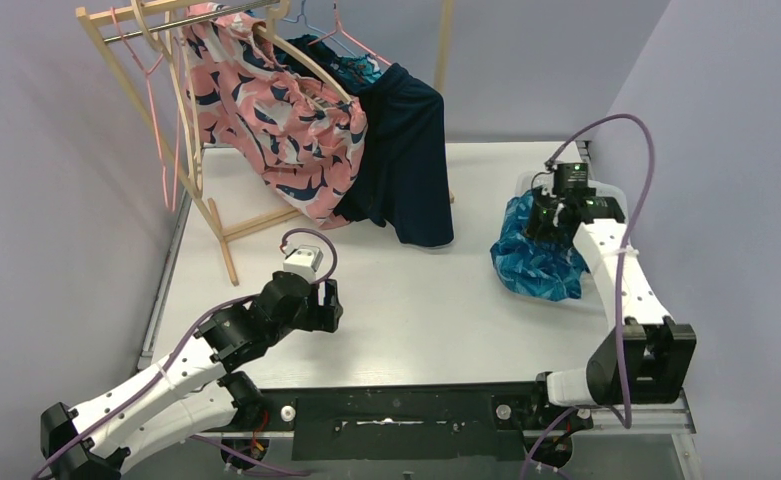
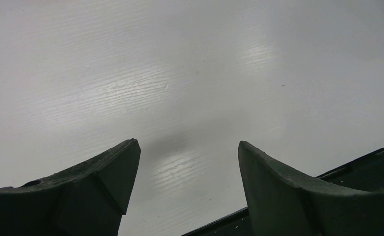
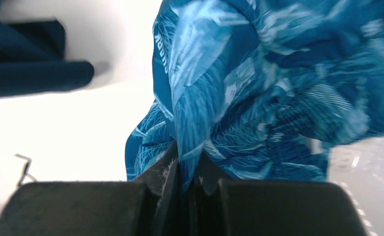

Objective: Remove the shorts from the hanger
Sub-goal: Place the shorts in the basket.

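Lilac walls close in a white counter (image 1: 416, 300). At its right edge the right pincer (image 3: 186, 167) is clamped on a fold of the blue shorts (image 1: 536, 262), which hang over a clear tub (image 1: 614, 192); I'd lift them well over the rim before letting go. The left pincer (image 2: 187, 143) gapes wide and empty over the counter.

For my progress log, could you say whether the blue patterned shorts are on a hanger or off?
Off: the blue patterned shorts hang bunched over the clear tub, far from the rack, the right claw shut on them.
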